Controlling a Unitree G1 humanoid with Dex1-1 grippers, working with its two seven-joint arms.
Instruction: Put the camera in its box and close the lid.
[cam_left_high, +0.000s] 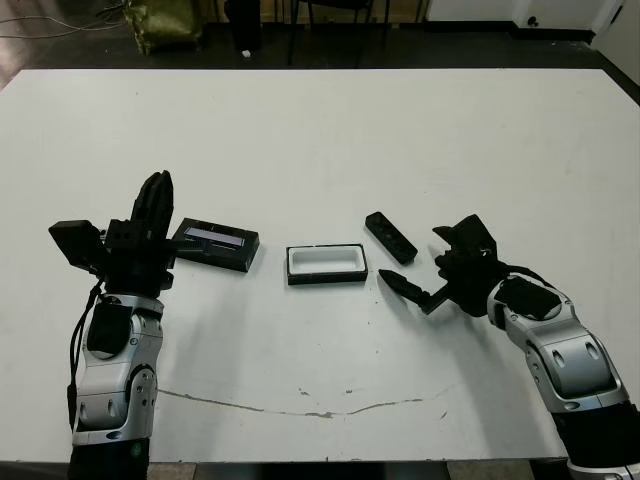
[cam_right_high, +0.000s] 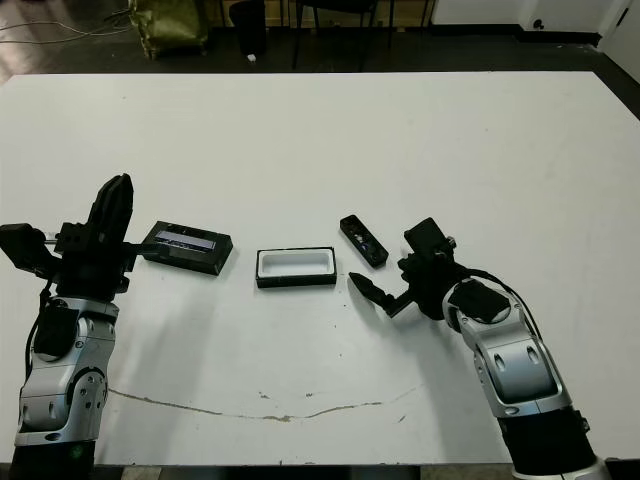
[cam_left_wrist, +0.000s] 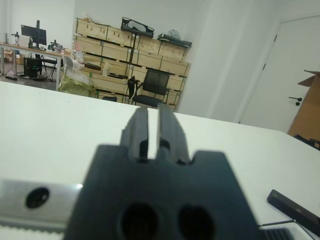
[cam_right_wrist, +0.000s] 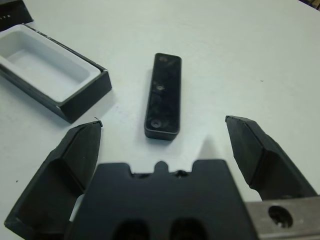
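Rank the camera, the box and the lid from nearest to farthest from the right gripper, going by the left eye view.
From the right gripper:
1. The camera, just ahead of it, lying bare on the table.
2. The box, open at table centre, towards the robot's left.
3. The lid, farthest over, beside the left gripper.

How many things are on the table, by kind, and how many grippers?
Camera: 1
Box: 1
Lid: 1
Grippers: 2, left gripper and right gripper
Total: 3 loose things on the table, plus 2 grippers, 5 in all.
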